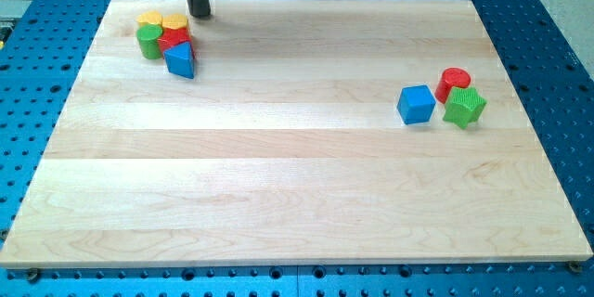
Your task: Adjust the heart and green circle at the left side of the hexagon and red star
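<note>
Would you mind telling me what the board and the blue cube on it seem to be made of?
The board looks like pale wood with a smooth, lightly sealed finish: lengthwise grain and joined planks show. The blue cube looks like painted wood or moulded plastic, uniformly coloured with a soft sheen; the picture cannot settle which. My tip stands far from it, just above the cluster at the view's top left.

A single camera looks down at a slant from the near edge, taking in the whole wooden board (297,186). It seems mounted fairly high; the rod's upper part is cut off at the view's top.
</note>
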`<action>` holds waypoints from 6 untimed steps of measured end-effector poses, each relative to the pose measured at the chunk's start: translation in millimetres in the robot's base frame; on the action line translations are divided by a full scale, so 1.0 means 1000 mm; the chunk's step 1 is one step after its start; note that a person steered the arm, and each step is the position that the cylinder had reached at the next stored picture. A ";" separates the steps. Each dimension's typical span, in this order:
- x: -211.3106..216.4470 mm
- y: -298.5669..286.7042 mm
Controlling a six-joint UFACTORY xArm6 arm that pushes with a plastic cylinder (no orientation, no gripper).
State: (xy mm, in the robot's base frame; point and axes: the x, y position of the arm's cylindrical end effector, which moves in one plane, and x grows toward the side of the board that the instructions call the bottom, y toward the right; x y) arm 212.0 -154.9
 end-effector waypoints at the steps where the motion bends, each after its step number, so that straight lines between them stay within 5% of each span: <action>1: 0.000 -0.024; 6: 0.024 -0.075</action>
